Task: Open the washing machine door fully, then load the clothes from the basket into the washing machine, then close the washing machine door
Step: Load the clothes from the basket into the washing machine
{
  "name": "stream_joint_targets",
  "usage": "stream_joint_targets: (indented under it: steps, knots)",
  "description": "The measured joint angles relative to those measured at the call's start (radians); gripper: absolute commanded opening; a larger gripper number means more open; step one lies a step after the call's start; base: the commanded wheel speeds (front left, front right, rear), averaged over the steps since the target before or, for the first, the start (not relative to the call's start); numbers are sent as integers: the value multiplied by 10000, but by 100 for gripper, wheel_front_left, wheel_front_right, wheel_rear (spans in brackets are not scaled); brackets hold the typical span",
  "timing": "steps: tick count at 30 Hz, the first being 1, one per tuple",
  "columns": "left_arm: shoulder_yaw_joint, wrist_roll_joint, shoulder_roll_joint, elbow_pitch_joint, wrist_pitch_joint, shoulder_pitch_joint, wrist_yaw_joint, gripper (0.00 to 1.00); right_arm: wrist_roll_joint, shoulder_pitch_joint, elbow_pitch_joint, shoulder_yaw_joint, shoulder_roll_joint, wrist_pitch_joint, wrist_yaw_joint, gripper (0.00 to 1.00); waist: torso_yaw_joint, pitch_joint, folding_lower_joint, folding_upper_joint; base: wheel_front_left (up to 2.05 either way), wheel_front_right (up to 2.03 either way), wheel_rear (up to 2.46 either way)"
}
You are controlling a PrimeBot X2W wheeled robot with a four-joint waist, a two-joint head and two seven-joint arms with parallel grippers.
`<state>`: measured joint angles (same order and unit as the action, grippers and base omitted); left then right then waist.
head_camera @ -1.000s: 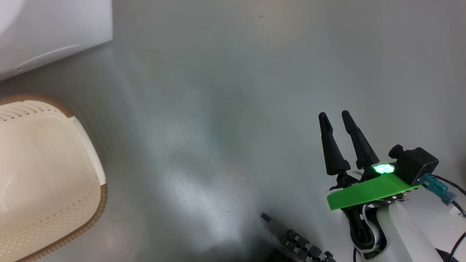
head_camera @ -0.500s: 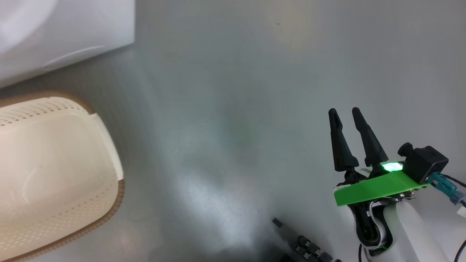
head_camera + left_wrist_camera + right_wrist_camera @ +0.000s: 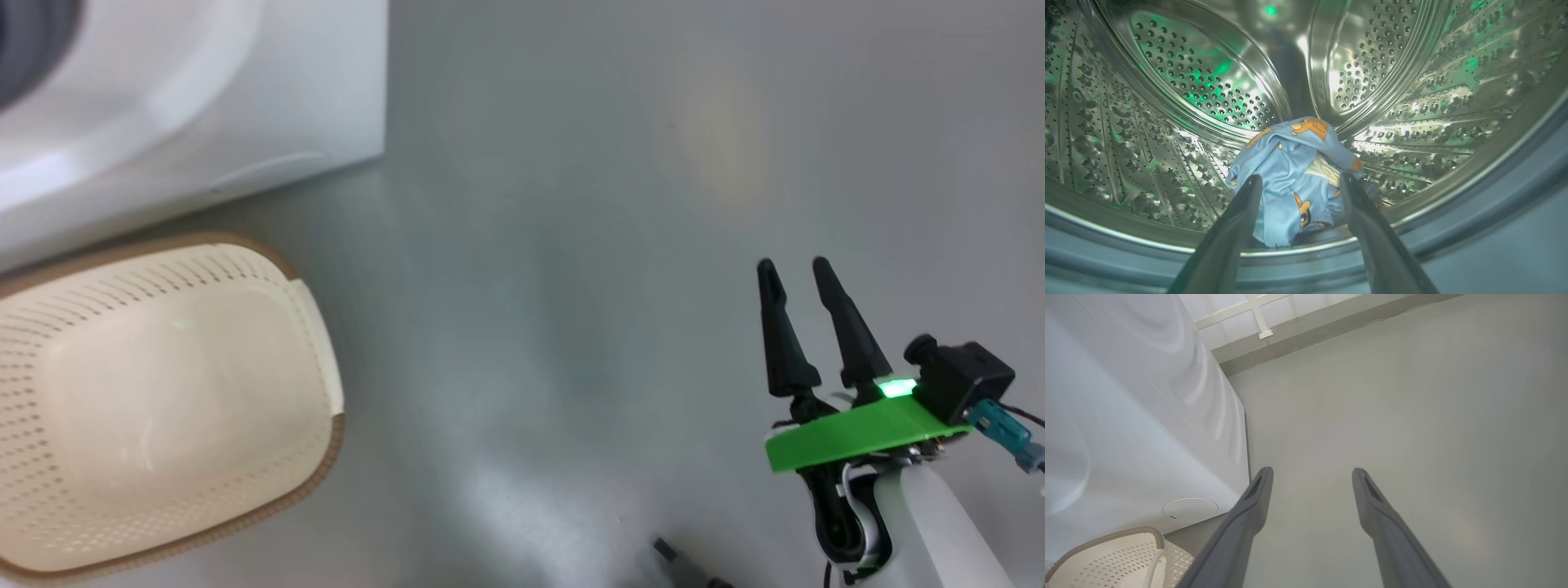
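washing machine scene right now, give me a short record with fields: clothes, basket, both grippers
clothes: bunched heap, low at the front of the drum
washing machine: white, standing on the grey floor
basket: on the floor close to the machine's front, no clothes in the visible part
left gripper: open, reaching into the drum, fingers either side of the clothes; contact unclear
right gripper: open, holding nothing, above the floor
stage: clothes loaded; closing step not yet done
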<state>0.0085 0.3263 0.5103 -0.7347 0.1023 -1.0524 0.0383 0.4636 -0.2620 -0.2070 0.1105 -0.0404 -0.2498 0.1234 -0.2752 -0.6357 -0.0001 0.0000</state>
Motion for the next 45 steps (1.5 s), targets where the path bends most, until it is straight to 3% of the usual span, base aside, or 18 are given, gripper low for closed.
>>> stream_joint_targets:
  steps: [9, 18, 28, 45]
  knots:
    - [33, 472, -1045, 1315, 713, 2765, 199, 100, -633, 635, -61, -525, -4, 67, 0, 100, 451, 1152, -1, 0, 0, 0, 0]
    - [-115, 700, -2307, 3365, 1367, 6226, 451, 100, -1365, 1551, 458, -982, 0, 842, 0, 100, 918, 2515, -2, 0, 0, 0, 0]
    - [-560, 119, -2987, 5427, 1457, 9556, 1151, 100, -1852, 2443, 1160, -1099, -2, 1732, 0, 100, 1566, 4114, -1, 0, 0, 0, 0]
    - [-938, -132, -3733, 6013, 1459, 11114, 840, 100, -2345, 3498, 2230, -1235, -198, 2592, 0, 100, 2646, 5642, 0, 0, 0, 0, 0]
